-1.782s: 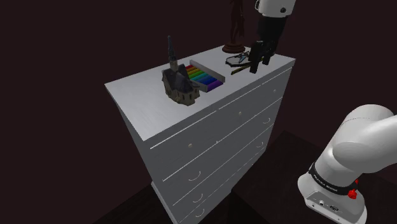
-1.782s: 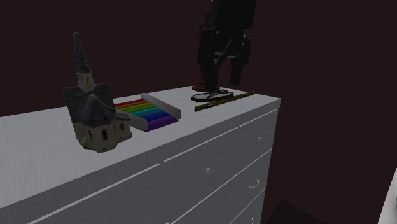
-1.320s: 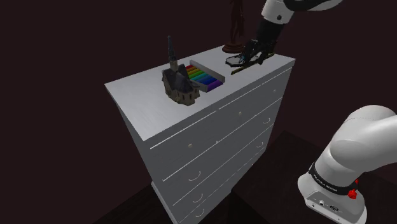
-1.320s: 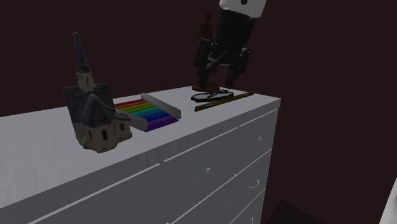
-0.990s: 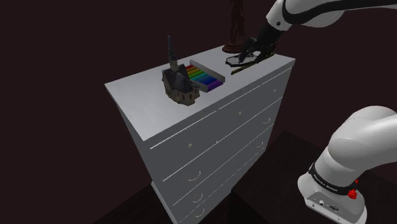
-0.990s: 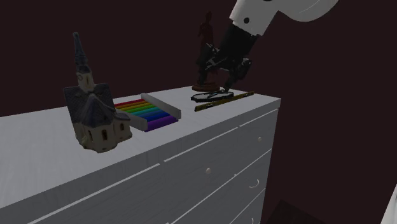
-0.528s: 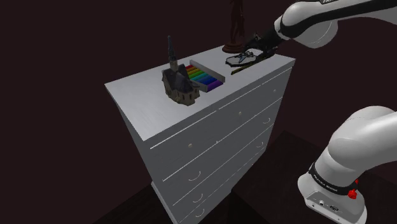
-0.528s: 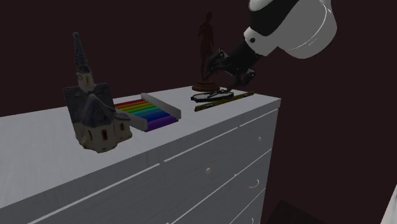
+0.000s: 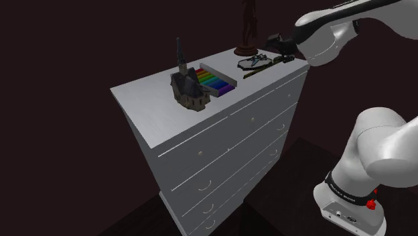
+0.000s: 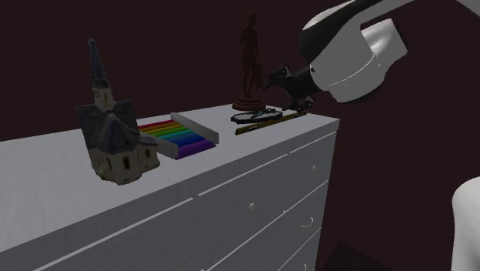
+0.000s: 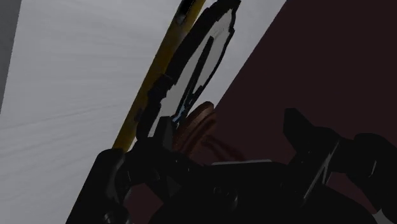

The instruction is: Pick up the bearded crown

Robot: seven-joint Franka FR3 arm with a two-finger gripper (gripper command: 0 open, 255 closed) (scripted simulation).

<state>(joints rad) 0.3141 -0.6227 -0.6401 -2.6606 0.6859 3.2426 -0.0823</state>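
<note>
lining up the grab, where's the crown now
Shoulder view: the flat black-and-white crown lies at the far right end of the dresser top, between the statue and a yellow stick, with the tool just above.

Dresser [image 9: 144, 100] top: wide bare stretch from the church model [image 9: 189, 88] to the end away from the arm, open from above and from the front edge. Mid-top: the church spire stands tall, with the rainbow tray [image 9: 217, 80] just beside it. Arm-end corner crowded: tall red figurine [image 9: 248, 27] at the back edge; flat dark piece [image 9: 252, 62] and yellow strip [image 10: 271, 122] before it. Gripper [image 9: 276, 42] hangs over that corner, beside the figurine.
</note>
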